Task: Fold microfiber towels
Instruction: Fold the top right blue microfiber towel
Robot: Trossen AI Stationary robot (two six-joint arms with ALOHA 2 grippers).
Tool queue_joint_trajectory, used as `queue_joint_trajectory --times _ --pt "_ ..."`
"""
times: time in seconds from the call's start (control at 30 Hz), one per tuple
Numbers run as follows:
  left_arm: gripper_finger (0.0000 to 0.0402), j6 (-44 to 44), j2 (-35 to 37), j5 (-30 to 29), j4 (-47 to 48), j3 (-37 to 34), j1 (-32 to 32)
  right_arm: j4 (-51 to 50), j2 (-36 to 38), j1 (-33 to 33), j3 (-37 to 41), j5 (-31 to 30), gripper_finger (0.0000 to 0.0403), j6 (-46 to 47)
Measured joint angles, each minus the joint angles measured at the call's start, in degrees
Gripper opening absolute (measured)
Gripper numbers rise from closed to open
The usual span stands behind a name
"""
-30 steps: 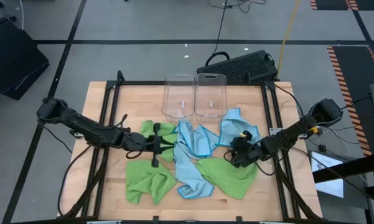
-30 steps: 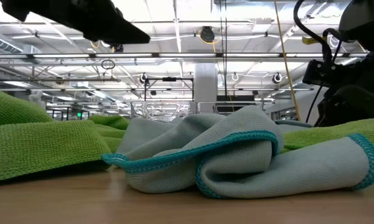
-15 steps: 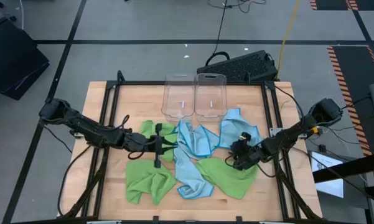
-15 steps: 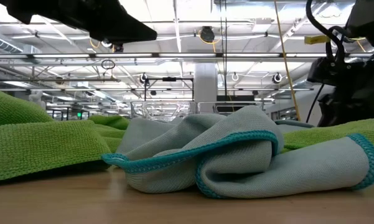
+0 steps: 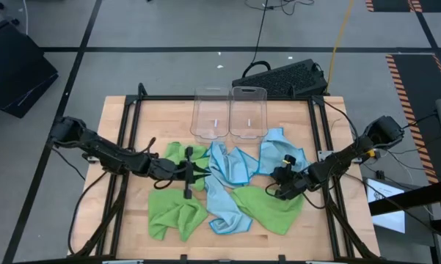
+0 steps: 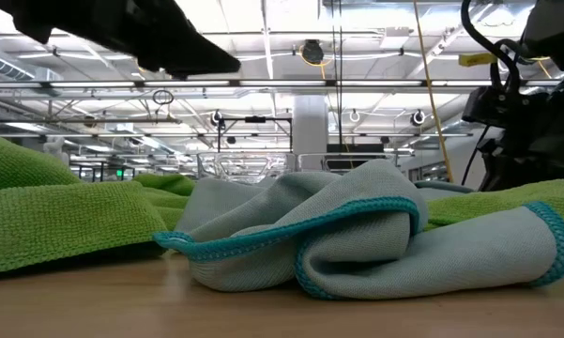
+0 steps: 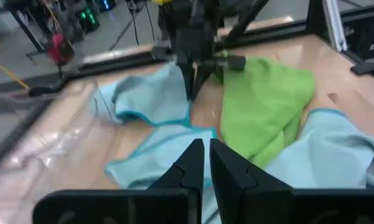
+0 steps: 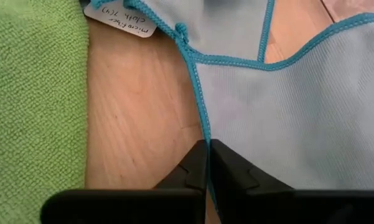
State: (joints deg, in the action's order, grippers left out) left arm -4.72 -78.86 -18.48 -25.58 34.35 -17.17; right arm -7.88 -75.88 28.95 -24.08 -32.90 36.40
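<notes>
Several crumpled microfiber towels lie across the middle of the table. Some are lime green [image 5: 175, 214], some light blue [image 5: 221, 196]. One light blue towel [image 5: 280, 149] lies at the right, with a green towel [image 5: 273, 213] near it. My right gripper [image 5: 276, 185] is shut at that blue towel's teal-hemmed edge; it also shows in the left wrist view [image 7: 191, 93]. My left gripper [image 5: 199, 170] is shut and hangs above the heap's left part, over a green towel [image 7: 155, 165], touching nothing. My right gripper pinches the light blue towel's teal hem [image 8: 205, 127] between its two fingertips, at a side edge next to bare wood. The fingers slant down onto it from the table's right. The towel lies flat on the table; one layer or several, I cannot tell.
Two clear bins [image 5: 210, 114] [image 5: 248, 111] stand side by side at the far middle of the table. A black frame [image 5: 129, 139] borders the tabletop. Bare wood [image 5: 330, 235] shows near the right front corner. A white label [image 8: 119, 22] sits on the blue towel's hem.
My right gripper has stayed at the blue towel's edge, rolled a little about its own line, and shut its fingers on the hem. The towels lie as before.
</notes>
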Motion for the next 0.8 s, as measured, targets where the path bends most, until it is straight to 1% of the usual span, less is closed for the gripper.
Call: queue_joint_trajectory --times 0.13,0.2,0.37,0.47,0.63,0.7,0.8 --pt "0.0031 0.90 -5.91 -0.02 -4.29 0.39 -0.04 1.76 0.00 0.00 0.00 -0.05 0.0003 -0.94" --pt "0.0031 0.98 -9.01 -0.04 -4.64 1.64 -0.25 4.04 0.00 -0.03 0.00 -0.27 0.0003 -2.50" --pt "0.0031 2.16 -16.58 -0.04 -3.32 9.29 -0.59 11.01 0.00 -0.09 -0.08 -1.56 0.0002 -7.94" --pt "0.0031 0.90 -20.47 -0.07 0.19 15.79 -0.59 13.79 0.00 -0.07 -0.09 -1.51 0.0001 -10.47" --pt "0.0035 -2.69 -25.25 -0.65 6.56 26.66 -0.59 13.24 0.00 0.01 -0.09 -1.43 0.0001 -10.87" --pt "0.0048 -3.74 -26.26 -2.30 10.08 29.99 -0.59 13.44 0.00 0.01 -0.09 -1.41 0.0001 -12.05" --pt "0.0084 -4.45 -27.02 -4.55 13.95 33.67 -0.52 13.33 0.50 0.00 -0.09 -1.36 0.0001 -13.36"
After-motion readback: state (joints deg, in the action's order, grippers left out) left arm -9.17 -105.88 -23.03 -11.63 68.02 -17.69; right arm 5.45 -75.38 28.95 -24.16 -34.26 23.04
